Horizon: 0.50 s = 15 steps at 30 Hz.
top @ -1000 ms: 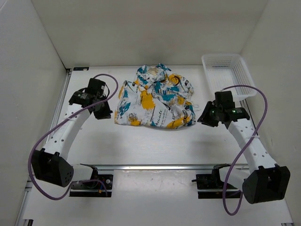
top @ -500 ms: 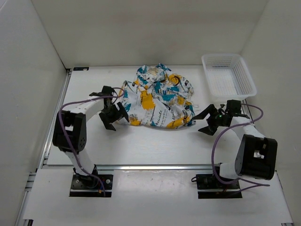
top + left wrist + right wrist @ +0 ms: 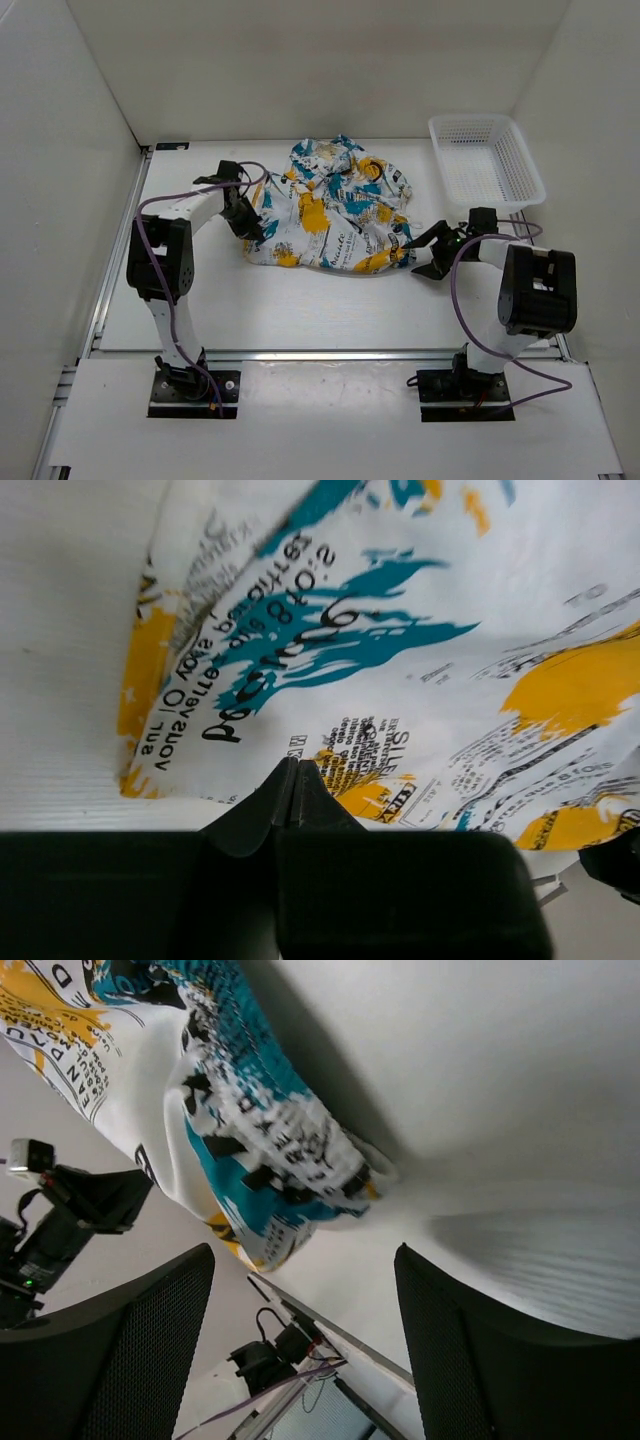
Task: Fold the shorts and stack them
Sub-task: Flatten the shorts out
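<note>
The shorts [image 3: 330, 215], white with yellow, teal and black print, lie crumpled in a heap at mid-table. My left gripper [image 3: 255, 228] is at their left edge. In the left wrist view its fingertips [image 3: 293, 765] are pressed together over the hem of the shorts [image 3: 400, 650], with the cloth lying flat beneath them. My right gripper [image 3: 415, 255] sits low on the table by the shorts' right corner. It stands open [image 3: 300, 1310], and the printed corner of the shorts [image 3: 270, 1180] lies just ahead of its wide-apart fingers, not between them.
A white lattice basket [image 3: 487, 160] stands at the back right, behind the right arm. White walls enclose the table on three sides. A metal rail [image 3: 330, 353] runs along the near edge by the arm bases.
Both arms have folded down and moved in to the shorts' edges. The left gripper opened, then shut at the left hem. The right gripper opened wide at the right corner.
</note>
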Motion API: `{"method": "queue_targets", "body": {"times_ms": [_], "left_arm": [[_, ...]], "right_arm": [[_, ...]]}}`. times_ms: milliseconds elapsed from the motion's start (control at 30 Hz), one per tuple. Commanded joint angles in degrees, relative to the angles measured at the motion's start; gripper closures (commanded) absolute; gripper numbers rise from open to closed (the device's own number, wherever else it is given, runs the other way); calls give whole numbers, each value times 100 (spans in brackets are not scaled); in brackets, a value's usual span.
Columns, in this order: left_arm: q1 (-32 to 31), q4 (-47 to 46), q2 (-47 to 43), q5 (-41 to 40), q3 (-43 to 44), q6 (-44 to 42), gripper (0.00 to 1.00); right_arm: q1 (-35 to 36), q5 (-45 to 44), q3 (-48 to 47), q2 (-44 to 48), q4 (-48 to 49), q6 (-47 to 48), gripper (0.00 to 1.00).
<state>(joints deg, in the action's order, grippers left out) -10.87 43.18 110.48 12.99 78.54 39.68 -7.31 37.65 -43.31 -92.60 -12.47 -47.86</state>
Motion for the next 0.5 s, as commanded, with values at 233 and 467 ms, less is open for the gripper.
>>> {"method": "queue_targets", "body": {"times_ms": [233, 467], "left_arm": [[252, 419, -561, 2, 785, -223, 89], [147, 490, -870, -358, -145, -285, 0]], "right_arm": [[950, -1073, -932, -874, 79, -251, 58], [1074, -1646, -1241, -690, -432, 136, 100]]}}
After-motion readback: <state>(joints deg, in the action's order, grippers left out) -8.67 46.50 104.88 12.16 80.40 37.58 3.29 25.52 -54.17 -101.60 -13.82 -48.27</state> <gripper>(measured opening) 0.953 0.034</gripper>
